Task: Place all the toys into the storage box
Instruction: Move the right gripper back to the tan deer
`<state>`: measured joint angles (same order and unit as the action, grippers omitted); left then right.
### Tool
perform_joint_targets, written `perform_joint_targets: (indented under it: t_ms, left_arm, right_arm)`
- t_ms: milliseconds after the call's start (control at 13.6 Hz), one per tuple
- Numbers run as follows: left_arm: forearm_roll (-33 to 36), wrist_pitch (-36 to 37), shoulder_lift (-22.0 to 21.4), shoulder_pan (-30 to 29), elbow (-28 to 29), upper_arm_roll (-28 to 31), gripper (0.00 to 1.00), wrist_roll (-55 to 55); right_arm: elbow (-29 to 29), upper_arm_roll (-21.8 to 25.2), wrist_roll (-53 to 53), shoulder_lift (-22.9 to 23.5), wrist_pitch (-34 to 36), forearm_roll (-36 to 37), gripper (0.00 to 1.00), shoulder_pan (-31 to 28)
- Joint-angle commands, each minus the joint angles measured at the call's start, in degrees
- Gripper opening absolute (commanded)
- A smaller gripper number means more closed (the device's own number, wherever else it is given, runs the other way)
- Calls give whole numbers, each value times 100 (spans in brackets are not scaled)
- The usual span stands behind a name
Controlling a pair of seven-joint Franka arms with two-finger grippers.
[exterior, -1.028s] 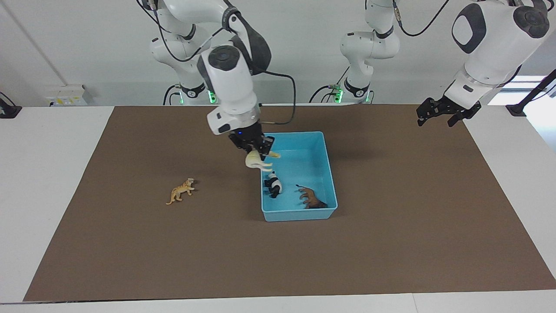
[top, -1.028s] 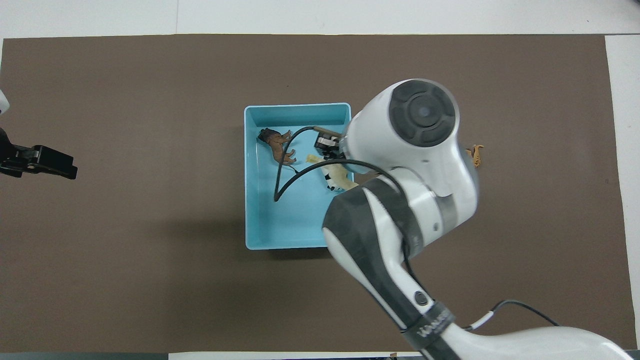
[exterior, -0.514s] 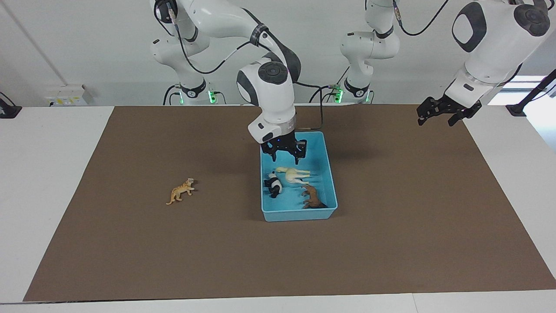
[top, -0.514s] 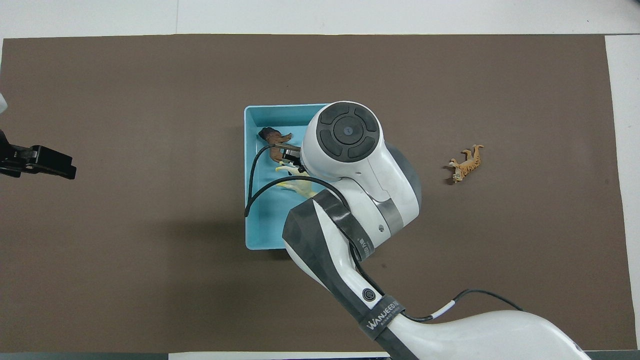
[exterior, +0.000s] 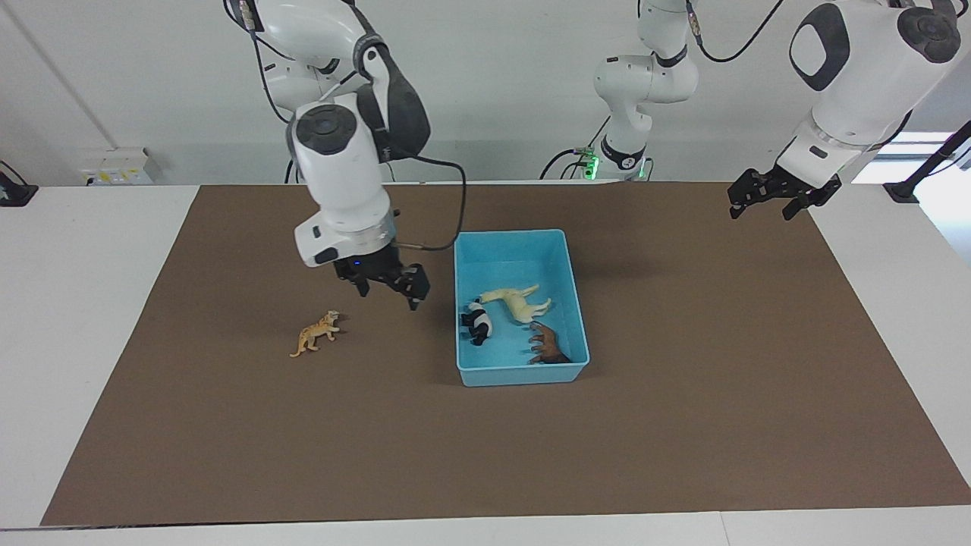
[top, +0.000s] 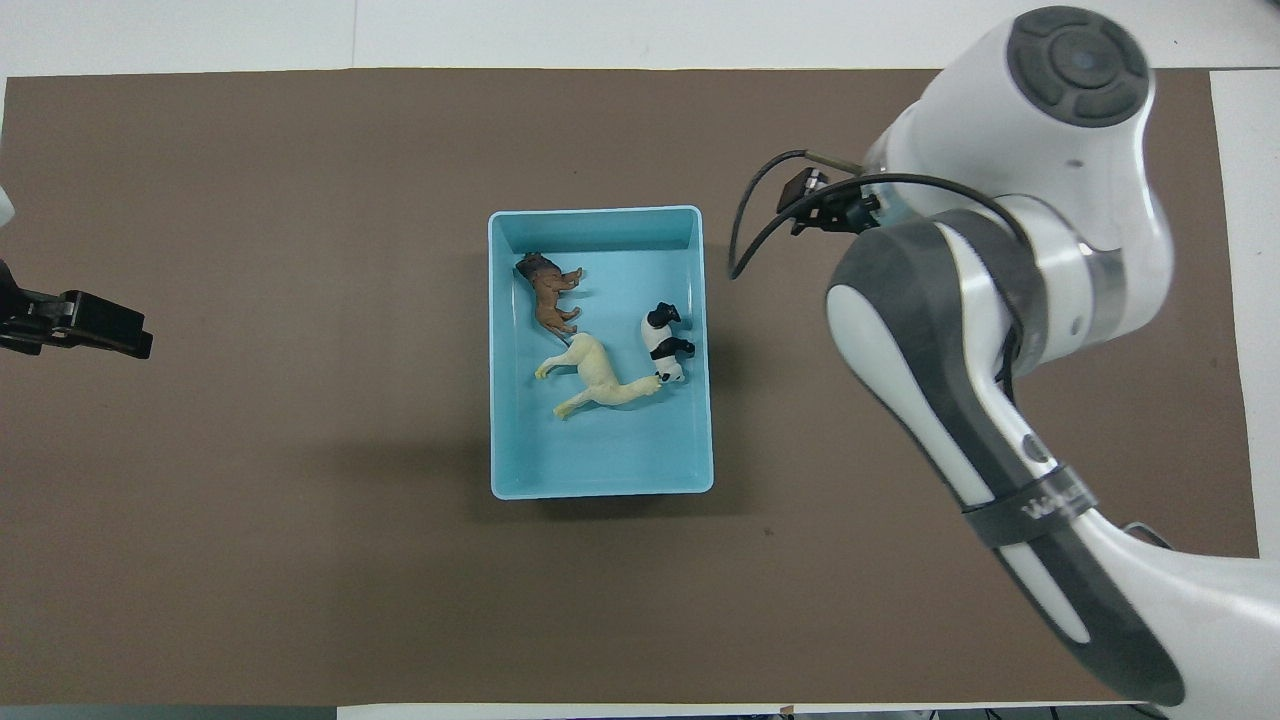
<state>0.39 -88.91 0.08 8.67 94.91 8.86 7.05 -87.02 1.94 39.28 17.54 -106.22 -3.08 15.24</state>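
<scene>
The light blue storage box point(exterior: 464, 303) point(top: 600, 214) stands mid-table. Three toys lie in it: a cream llama point(exterior: 516, 302) point(top: 600, 374), a black-and-white panda point(exterior: 478, 323) point(top: 664, 344) and a brown lion point(exterior: 548, 346) point(top: 548, 290). The orange spotted cat point(exterior: 316, 333) lies on the mat toward the right arm's end; in the overhead view the right arm covers it. My right gripper point(exterior: 389, 293) hangs open and empty over the mat between the box and the cat. My left gripper point(exterior: 761, 211) point(top: 130, 340) waits open at its own end of the table.
A brown mat point(exterior: 683, 394) covers most of the white table point(exterior: 83, 303). The box is the only raised obstacle on it. The right arm's forearm and cable point(top: 760, 200) reach over the mat beside the box.
The right gripper let go of the llama, which now lies in the box, and then swung out of the box toward the orange cat. The left arm has stayed still.
</scene>
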Motion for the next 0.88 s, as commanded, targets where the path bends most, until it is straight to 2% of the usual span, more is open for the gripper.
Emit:
perform_joint_targets:
  t_ms: [0, 147, 294, 514, 661, 807]
  left_arm:
    - [-65, 93, -78, -6, 27, 19, 100, 51]
    - [-65, 93, -87, -6, 27, 19, 100, 51]
    - [-65, 93, -78, -6, 27, 19, 100, 51]
    - [-65, 93, -78, -6, 27, 19, 100, 59]
    - [-65, 93, -78, -6, 27, 19, 100, 51]
    - [-65, 93, -78, -6, 27, 19, 100, 59]
  right_arm:
    - [-751, -97, 823, -285, -91, -26, 100, -642]
    - [-1882, -97, 1160, -706, -703, -244, 100, -873]
    - [-2702, -97, 1519, -970, -1450, -465, 100, -1004]
    - [-2898, -97, 1653, -858, -1655, -597, 100, -1066]
    - [-3258, -97, 1644, -883, -2137, -606, 100, -1259]
    - [-3347, -97, 1583, -857, -2210, -606, 100, -1338]
